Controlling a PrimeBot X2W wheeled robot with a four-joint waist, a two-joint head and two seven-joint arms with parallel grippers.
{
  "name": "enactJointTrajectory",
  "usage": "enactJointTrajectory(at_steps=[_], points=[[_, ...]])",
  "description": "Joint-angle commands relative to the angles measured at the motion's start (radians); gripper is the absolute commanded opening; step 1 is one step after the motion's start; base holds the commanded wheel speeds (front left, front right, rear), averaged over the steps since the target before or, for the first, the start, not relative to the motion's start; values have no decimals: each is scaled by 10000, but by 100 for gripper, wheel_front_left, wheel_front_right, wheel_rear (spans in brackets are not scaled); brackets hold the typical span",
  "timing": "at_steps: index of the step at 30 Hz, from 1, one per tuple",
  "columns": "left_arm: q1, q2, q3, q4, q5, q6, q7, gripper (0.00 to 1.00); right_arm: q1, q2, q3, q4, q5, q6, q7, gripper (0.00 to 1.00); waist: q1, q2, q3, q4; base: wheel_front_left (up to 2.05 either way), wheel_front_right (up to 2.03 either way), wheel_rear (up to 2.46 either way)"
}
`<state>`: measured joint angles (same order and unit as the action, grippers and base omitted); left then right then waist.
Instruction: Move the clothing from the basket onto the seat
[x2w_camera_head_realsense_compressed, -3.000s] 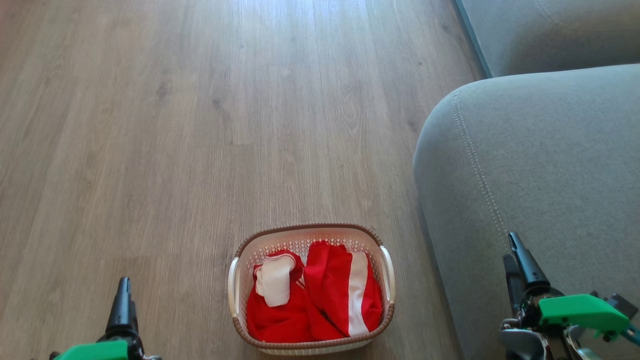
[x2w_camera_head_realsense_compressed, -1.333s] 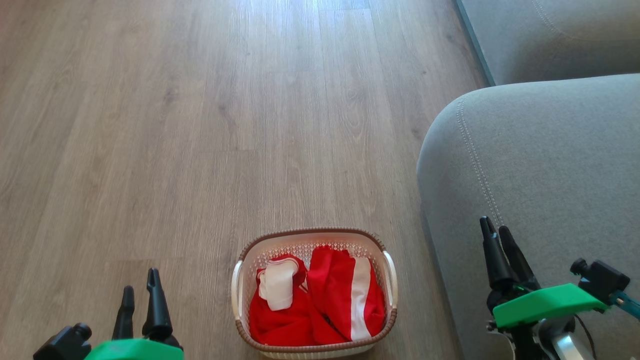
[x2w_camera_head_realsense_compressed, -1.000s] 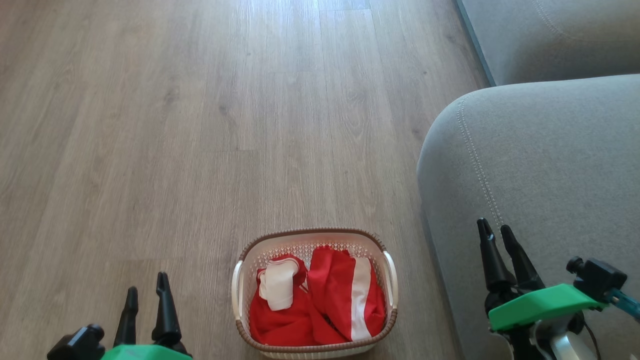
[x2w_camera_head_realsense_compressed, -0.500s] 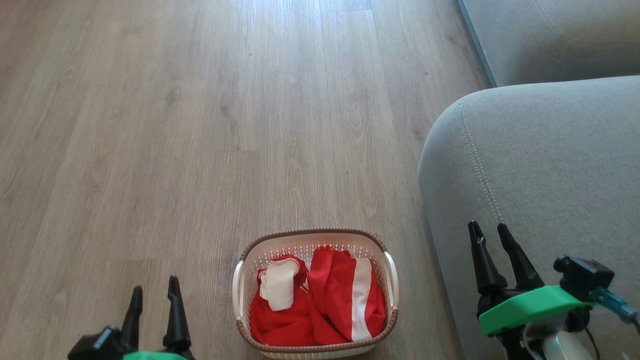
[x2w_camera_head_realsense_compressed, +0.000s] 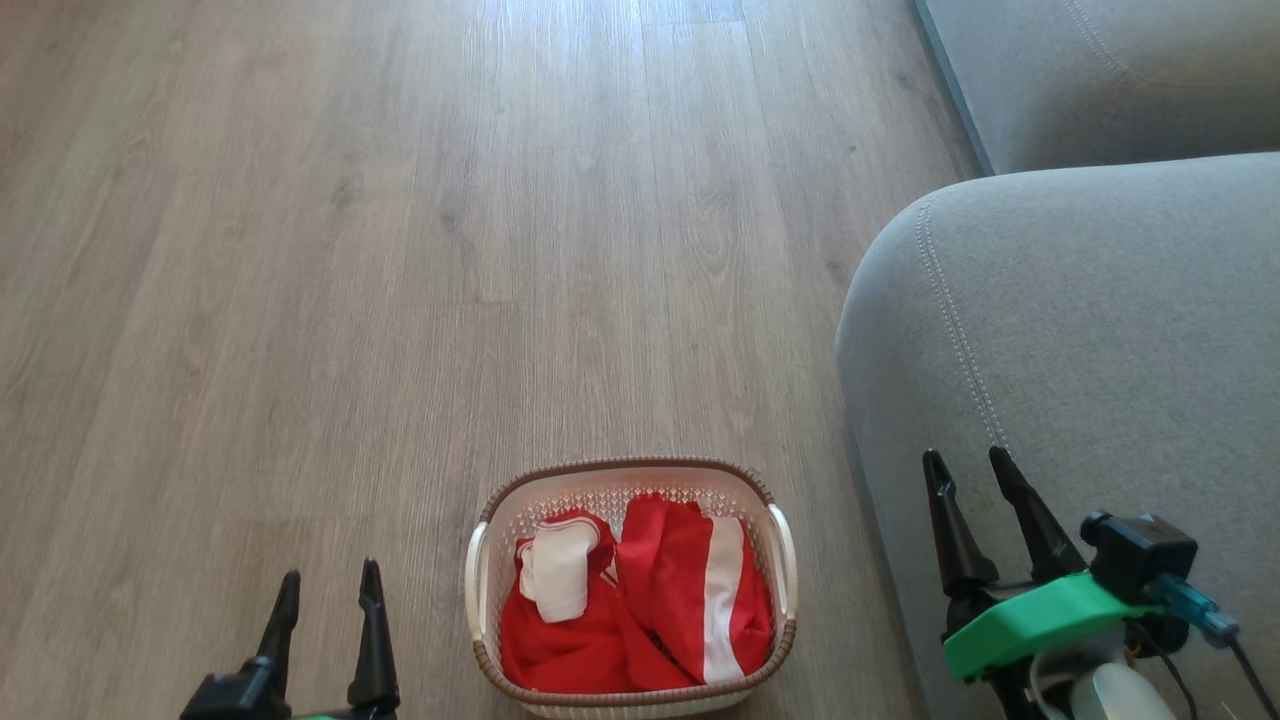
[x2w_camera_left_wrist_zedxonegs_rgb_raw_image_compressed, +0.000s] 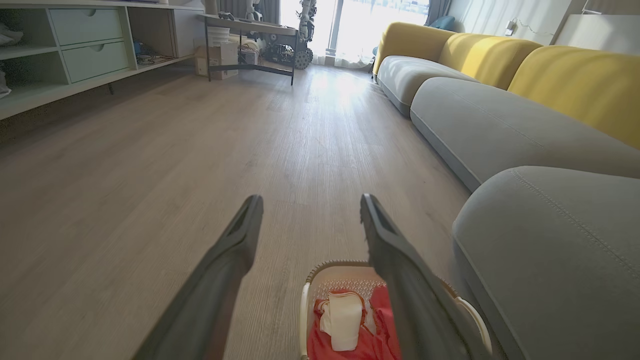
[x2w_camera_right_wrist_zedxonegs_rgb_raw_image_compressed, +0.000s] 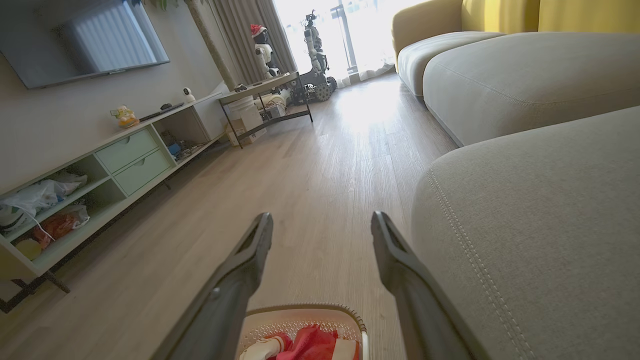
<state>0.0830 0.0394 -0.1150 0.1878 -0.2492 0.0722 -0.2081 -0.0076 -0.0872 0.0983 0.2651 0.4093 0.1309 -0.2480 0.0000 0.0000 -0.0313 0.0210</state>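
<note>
The cream basket (x2w_camera_head_realsense_compressed: 778, 545) with a brown rim stands on the wooden floor, low in the head view. Inside lies the red clothing (x2w_camera_head_realsense_compressed: 640, 610) with white stripes and a white folded patch, also visible as the clothing (x2w_camera_left_wrist_zedxonegs_rgb_raw_image_compressed: 350, 330) and the clothing (x2w_camera_right_wrist_zedxonegs_rgb_raw_image_compressed: 310, 346) in the wrist views. The grey seat (x2w_camera_head_realsense_compressed: 1090, 330) rises just right of the basket. My left gripper (x2w_camera_head_realsense_compressed: 328, 582) hangs open over the floor left of the basket, empty. My right gripper (x2w_camera_head_realsense_compressed: 967, 462) is open above the seat's front edge, empty.
A second grey sofa cushion (x2w_camera_head_realsense_compressed: 1090, 70) lies beyond the seat, with yellow backrests (x2w_camera_left_wrist_zedxonegs_rgb_raw_image_compressed: 575, 80) behind. A low shelf unit with drawers (x2w_camera_right_wrist_zedxonegs_rgb_raw_image_compressed: 115, 160) lines the far wall, and a metal-legged table (x2w_camera_left_wrist_zedxonegs_rgb_raw_image_compressed: 250, 35) stands at the room's end.
Both grippers have turned and shifted inward toward the basket. The left one has stayed at about the same height in the picture. The clothing lies as before.
</note>
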Motion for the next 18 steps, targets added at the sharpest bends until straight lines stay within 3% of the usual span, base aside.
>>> enactJointTrajectory(at_steps=[1, 18], points=[[-145, 116, 191, -226, 371, 122, -158, 100, -143, 81, 82, -258, -458, -2, -107, 100, 0, 0, 3, -1, 0, 0, 0], [-194, 121, 57, -41, 1647, 269, -536, 100, -155, 369, -163, -124, -2312, -2, -137, 100, 0, 0, 16, 30, 0, 0, 0]])
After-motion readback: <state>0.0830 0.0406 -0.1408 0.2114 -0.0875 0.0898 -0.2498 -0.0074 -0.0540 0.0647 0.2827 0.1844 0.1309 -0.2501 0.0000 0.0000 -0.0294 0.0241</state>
